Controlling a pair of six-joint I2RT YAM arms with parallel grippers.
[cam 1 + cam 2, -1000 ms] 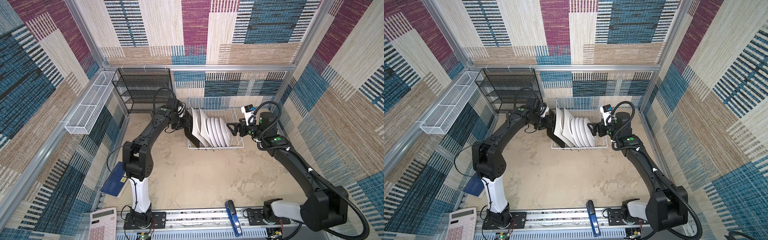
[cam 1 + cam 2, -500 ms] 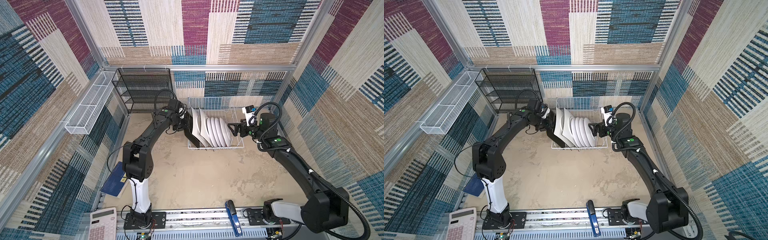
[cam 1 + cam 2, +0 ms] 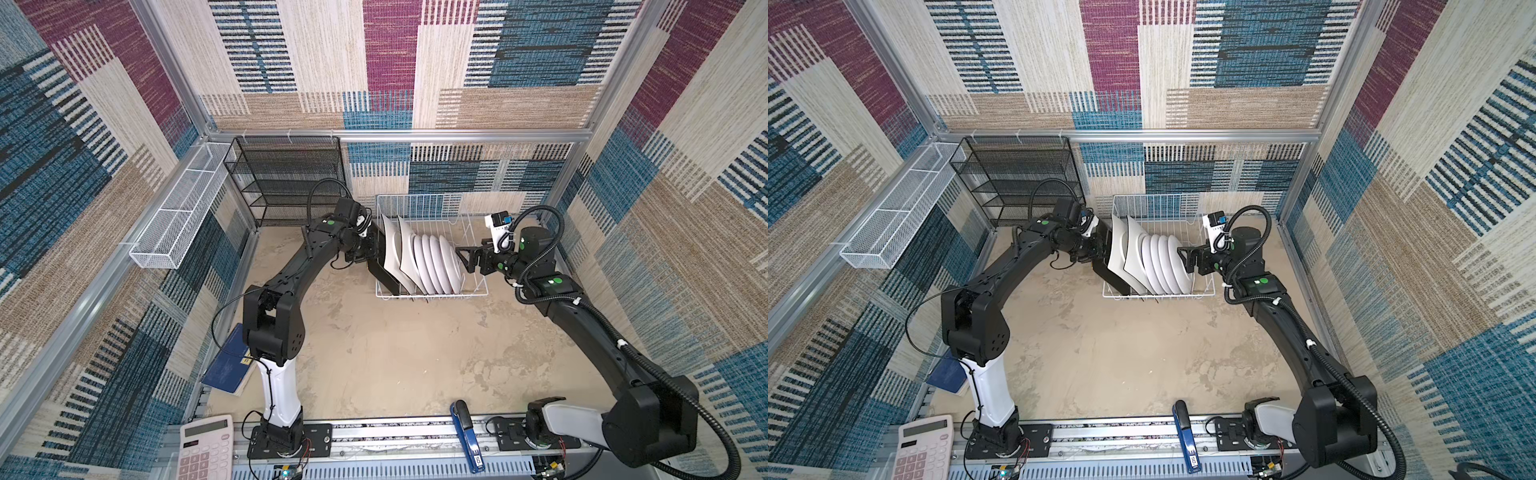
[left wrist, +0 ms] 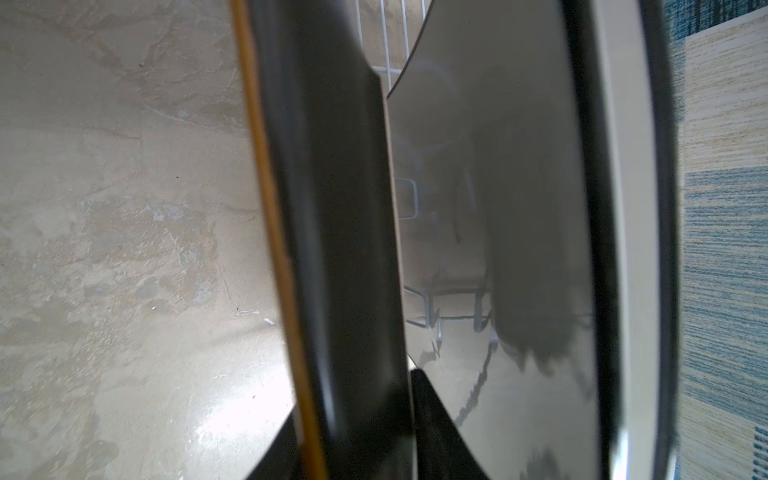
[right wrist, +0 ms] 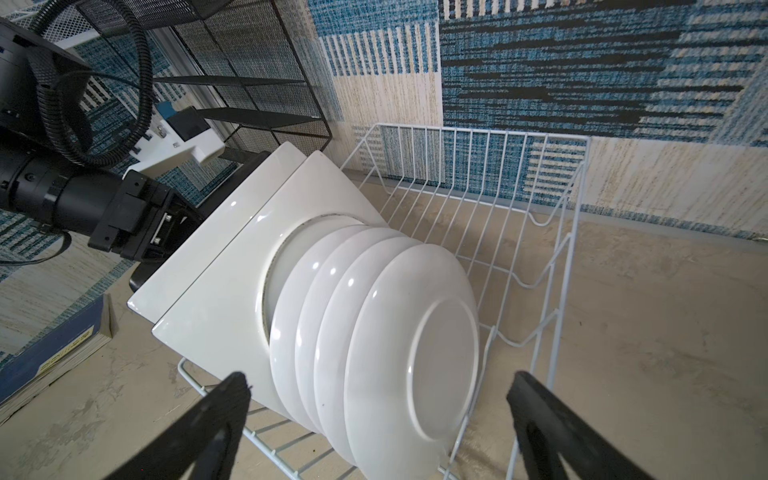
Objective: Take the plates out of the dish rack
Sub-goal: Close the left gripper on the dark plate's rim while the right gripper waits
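The white wire dish rack (image 3: 419, 196) (image 3: 1154, 196) stands at the back middle. In it stand a black square plate at its left end, then two square white plates, then several round white plates (image 3: 440, 266) (image 3: 1167, 262) (image 5: 415, 353). My left gripper (image 3: 376, 253) (image 3: 1102, 249) (image 4: 357, 395) is still closing around the rim of the black plate (image 4: 332, 249), one finger on each side. At the rack's right end my right gripper (image 3: 463, 257) (image 3: 1185, 257) (image 5: 378, 378) is open, just short of the last round plate, holding nothing.
A black mesh tiered shelf (image 3: 286, 178) stands left of the rack against the back wall. A long white mesh basket (image 3: 178, 220) hangs on the left wall. A blue book (image 3: 230, 365), a pink calculator (image 3: 205, 446) and a blue stapler (image 3: 467, 436) lie near the front.
The left gripper's jaws have narrowed around the leftmost square plate. Both arms have hardly shifted, and the plates stand as before.
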